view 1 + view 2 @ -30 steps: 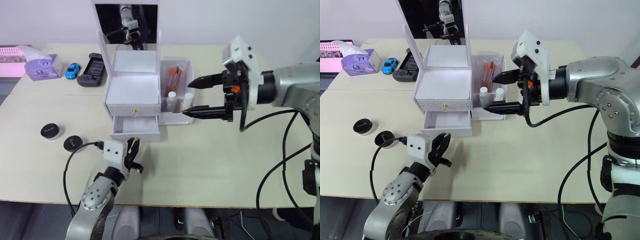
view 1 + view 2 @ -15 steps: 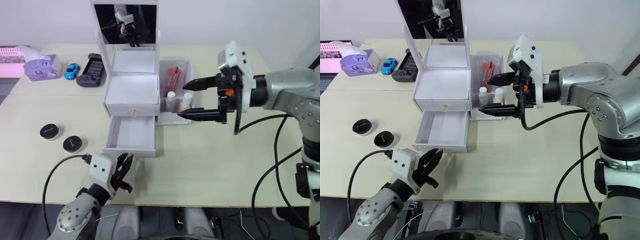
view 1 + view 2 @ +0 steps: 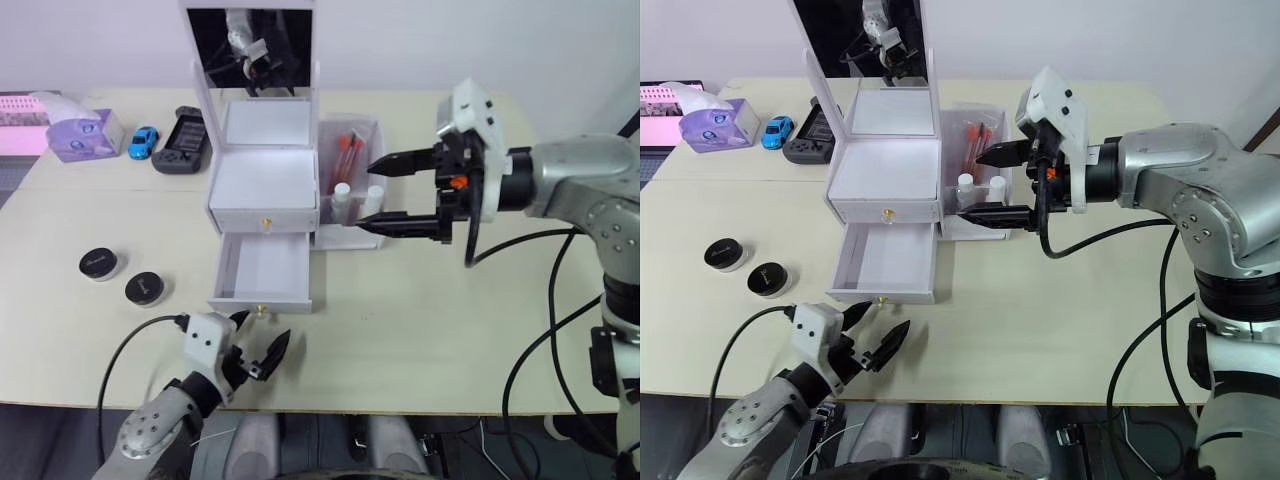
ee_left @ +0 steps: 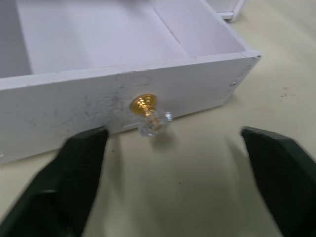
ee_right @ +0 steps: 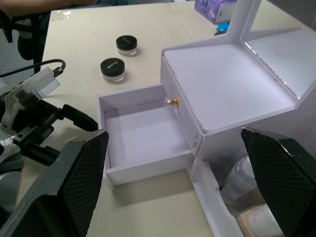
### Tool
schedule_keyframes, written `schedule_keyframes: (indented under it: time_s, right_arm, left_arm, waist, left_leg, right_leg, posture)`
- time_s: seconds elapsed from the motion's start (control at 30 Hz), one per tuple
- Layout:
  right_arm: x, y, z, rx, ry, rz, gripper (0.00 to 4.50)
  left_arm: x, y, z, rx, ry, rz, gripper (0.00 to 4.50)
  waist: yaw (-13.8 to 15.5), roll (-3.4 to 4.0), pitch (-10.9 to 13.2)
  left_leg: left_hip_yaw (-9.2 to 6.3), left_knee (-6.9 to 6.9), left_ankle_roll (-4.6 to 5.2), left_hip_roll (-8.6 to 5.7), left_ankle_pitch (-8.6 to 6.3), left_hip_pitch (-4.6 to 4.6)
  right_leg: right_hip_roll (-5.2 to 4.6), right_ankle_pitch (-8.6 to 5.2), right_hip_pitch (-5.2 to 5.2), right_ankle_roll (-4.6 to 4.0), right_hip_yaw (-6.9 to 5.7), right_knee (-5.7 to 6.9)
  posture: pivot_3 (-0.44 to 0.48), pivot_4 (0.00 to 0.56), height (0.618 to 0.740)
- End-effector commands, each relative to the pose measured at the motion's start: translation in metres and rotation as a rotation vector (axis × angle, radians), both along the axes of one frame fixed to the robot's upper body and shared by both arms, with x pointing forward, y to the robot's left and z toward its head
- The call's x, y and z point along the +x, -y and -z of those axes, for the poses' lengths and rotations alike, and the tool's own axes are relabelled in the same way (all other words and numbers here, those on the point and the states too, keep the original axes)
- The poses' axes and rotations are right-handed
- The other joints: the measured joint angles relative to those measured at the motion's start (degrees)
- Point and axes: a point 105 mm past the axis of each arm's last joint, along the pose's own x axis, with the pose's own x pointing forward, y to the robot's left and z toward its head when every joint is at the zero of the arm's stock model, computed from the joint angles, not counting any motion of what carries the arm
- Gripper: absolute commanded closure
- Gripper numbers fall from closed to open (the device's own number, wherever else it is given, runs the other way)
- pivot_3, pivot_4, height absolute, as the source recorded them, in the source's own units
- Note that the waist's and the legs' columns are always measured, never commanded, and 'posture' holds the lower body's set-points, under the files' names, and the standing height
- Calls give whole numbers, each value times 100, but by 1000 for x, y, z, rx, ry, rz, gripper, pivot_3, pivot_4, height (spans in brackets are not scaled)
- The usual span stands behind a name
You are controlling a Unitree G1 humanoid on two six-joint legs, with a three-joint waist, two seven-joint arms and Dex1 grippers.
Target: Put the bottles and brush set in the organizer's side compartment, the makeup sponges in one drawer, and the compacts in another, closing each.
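1. The white organizer (image 3: 268,185) stands mid-table with its lower drawer (image 3: 264,275) pulled out and bare inside; the upper drawer is shut.
2. The left gripper (image 3: 262,343) sits just in front of the open drawer's front panel, fingers spread wide, holding nothing. In the left wrist view the drawer's gold-and-crystal knob (image 4: 149,114) lies between the two spread fingers, touching neither.
3. The right gripper (image 3: 392,192) hovers at the organizer's side compartment (image 3: 352,170), jaws parted wide and empty, its tips near the white bottles (image 3: 343,196) standing in that compartment beside the orange-tipped brush set (image 3: 346,148).
4. Two black-lidded compacts (image 3: 125,277) rest on the table (image 3: 420,320) to the left of the drawer, well apart from both grippers.
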Motion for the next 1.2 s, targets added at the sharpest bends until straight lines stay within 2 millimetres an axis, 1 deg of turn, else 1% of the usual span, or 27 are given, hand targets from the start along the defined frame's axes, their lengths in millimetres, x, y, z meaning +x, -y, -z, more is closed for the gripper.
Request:
schedule_keyframes:
  time_s: [0.03, 0.07, 0.1, 0.17, 0.2, 0.27, 0.3, 0.37, 0.43, 0.47, 0.5, 0.63, 0.7, 0.77, 0.83, 0.97, 1.07, 1.2]
  right_arm:
    - [4, 6, -4, 0, 46, 8, 0]
    - [5, 8, -4, -1, 47, 11, 0]
    - [7, 13, -3, -8, 46, 19, 0]
    - [8, 24, 3, -26, 33, 34, 0]
    - [8, 29, 5, -34, 29, 41, 0]
    - [12, 45, 12, -42, 17, 78, 0]
    - [13, 50, 14, -44, 12, 91, 0]
    - [9, 64, 26, -80, -29, 107, 0]
    - [4, 74, 36, -116, -48, 109, 0]
    - [6, 81, 37, -101, -52, 137, 0]
    - [7, 86, 37, -86, -52, 157, 0]
    - [9, 123, 46, -93, -15, 275, 0]
    - [9, 139, 50, -82, -15, 330, 0]
    - [9, 154, 53, -48, -26, 399, 0]
    - [8, 170, 59, -49, -32, 468, 0]
    - [1, 191, 69, -69, -7, 551, 0]
    - [-3, 198, 74, -58, -8, 578, 0]
    - [-5, 198, 73, -51, -24, 567, 0]
  left_arm:
    - [-14, -8, -31, -20, 139, 85, 87]
    - [-26, -5, -32, -2, 129, 179, 87]
    - [-39, -8, -31, 30, 108, 261, 87]
    - [-46, -32, -32, 85, 85, 273, 87]
    - [-45, -43, -34, 83, 84, 247, 87]
    - [-33, -75, -48, 123, 110, 191, 87]
    - [-29, -86, -55, 133, 122, 171, 87]
    - [-14, -116, -72, 161, 134, 134, 87]
    - [-1, -138, -87, 182, 147, 113, 87]
    - [7, -151, -97, 193, 158, 100, 87]
    - [12, -159, -103, 196, 166, 91, 87]
    - [37, -202, -133, 299, 195, 50, 87]
    - [44, -219, -144, 336, 208, 26, 87]
    - [49, -234, -149, 378, 210, 4, 87]
    - [52, -248, -149, 411, 199, -23, 87]
    - [53, -265, -148, 446, 196, -56, 87]
    - [55, -271, -146, 453, 205, -71, 87]
    - [57, -274, -141, 457, 202, -68, 87]
  waist:
    - [3, 0, -1]
    - [2, -10, -5]
    - [-3, -15, -8]
    - [1, -11, -8]
    - [19, -10, -8]
    - [45, -5, -6]
    - [44, -6, -6]
    - [33, -5, -6]
    - [12, -10, -10]
    - [9, -10, -11]
    - [-9, -11, -11]
    - [-26, -21, -14]
    - [-35, -19, -14]
    - [-44, -16, -13]
    - [-73, -13, -11]
    - [-112, -15, -13]
    - [-123, -17, -13]
    - [-132, -17, -13]
  left_leg:
    - [0, 0, 0, 0, 0, 0]
    - [2, 1, 0, 0, 0, 0]
    - [2, 1, 0, 1, 0, -1]
    - [6, -3, -1, 1, -1, -3]
    - [11, -3, -1, 1, -1, -3]
    - [9, 0, -2, 2, -1, -2]
    - [6, 1, -2, 2, -1, -2]
    - [1, 8, -3, 3, -1, -2]
    - [1, 12, -3, 3, -1, 2]
    - [3, 12, -3, 3, -1, 3]
    - [6, 12, -3, 2, -1, 3]
    - [16, 6, -2, 4, 0, 1]
    - [21, -11, -1, 4, 0, 3]
    - [26, -20, -1, 6, 0, 3]
    - [30, -22, -1, 7, 0, 3]
    - [39, -23, -1, 8, 0, 4]
    - [41, -16, -2, 10, 1, 5]
    - [57, -16, -3, 14, 0, 27]
  right_leg:
    - [0, 0, 0, 0, 0, 0]
    - [0, 0, 0, 0, 1, -1]
    - [-1, 0, -2, 0, 1, -1]
    - [-2, -1, -7, -2, 2, -7]
    - [-2, -2, -12, -2, 4, -9]
    - [-3, -8, -29, 8, 2, -11]
    - [-3, -15, -27, 21, -1, -10]
    - [-3, -13, -24, 18, -6, -10]
    - [-3, -13, -18, 18, -7, -8]
    - [-3, -12, -18, 17, -5, -8]
    - [-3, -11, 2, 16, -3, -8]
    - [1, 4, -10, -3, 3, 7]
    - [1, 4, -13, -5, 5, 4]
    - [1, 2, -18, -1, 7, 2]
    - [2, 1, -21, 0, 9, 2]
    - [0, 1, -20, 2, 15, 2]
    - [0, 3, -19, 1, 17, 6]
    - [0, 1, -11, 6, 31, 13]
  posture:
    - [0, 150, 735]
    - [0, 150, 735]
    - [0, 150, 735]
    - [0, 150, 735]
    - [0, 150, 735]
    - [0, 150, 735]
    - [0, 150, 735]
    - [0, 150, 735]
    - [0, 150, 735]
    - [0, 150, 735]
    - [0, 150, 735]
    - [0, 150, 735]
    - [0, 150, 735]
    - [0, 150, 735]
    - [0, 150, 735]
    - [0, 150, 735]
    - [0, 150, 735]
    - [0, 150, 735]
